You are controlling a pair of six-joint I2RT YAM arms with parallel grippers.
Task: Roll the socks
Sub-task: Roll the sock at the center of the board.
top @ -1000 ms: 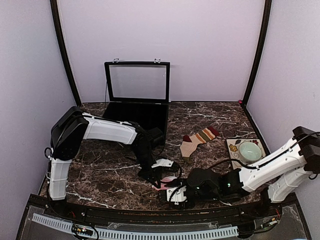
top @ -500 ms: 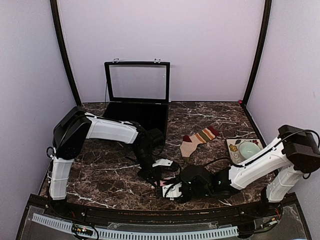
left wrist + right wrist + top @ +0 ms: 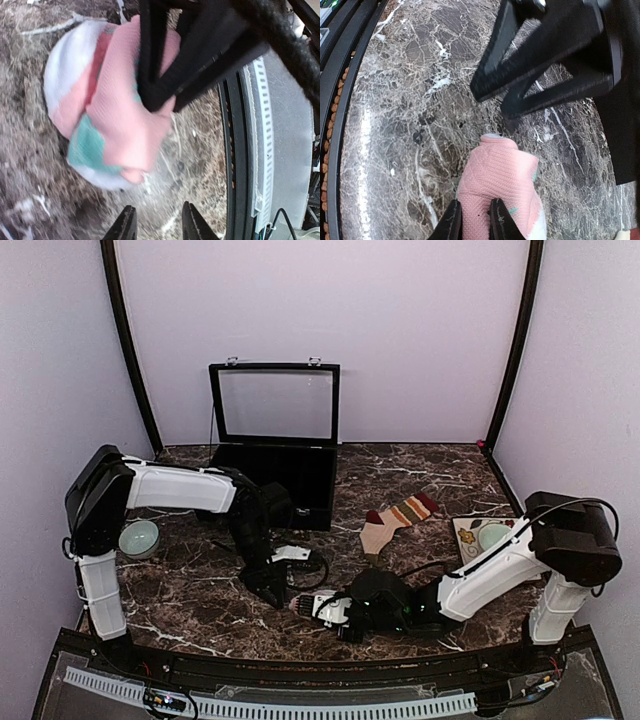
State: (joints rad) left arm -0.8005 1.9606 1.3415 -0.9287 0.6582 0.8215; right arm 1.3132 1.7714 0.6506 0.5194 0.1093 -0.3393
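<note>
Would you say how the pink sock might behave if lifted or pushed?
Probably floppy: the pink sock is soft knit, bunched in folds. Likely light, being thin fabric. Pushed, it may drag and unfold on the marble table.

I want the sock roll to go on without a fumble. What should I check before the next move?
1. Grip: right end effector pinches the pink sock: ok.
2. Free hand: left end effector open and holding nothing: ok.
3. Clearance: left end effector apart from the pink sock, not touching it: ok.
4. Roll state: pink sock bunched, but whether it is a tight, finished roll: cannot tell.
5. Other pair: tan striped sock lies flat, unrolled: not ok.
</note>
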